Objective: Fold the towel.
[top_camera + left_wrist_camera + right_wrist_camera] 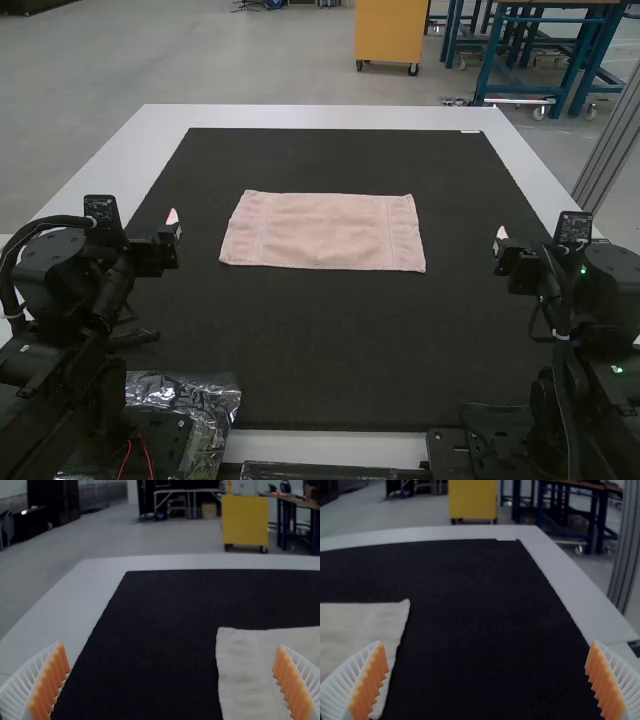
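Looks like 0 folds made in the pink towel (322,232), spread flat on the black mat (320,350) over the tabletop (320,116). Leaves all the folding to do, with left pincer (171,652) and right pincer (487,651) both wide and empty.

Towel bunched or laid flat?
Laid flat: the towel lies smooth and four-cornered on the black mat, edges nearly straight. Cannot tell whether it's doubled.

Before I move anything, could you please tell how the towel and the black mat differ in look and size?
The towel is pale pink, while the mat is black. The towel is much smaller; the mat extends past it on every side. The towel lies on the mat, and the mat on the white table. Both lie flat and are four-sided.
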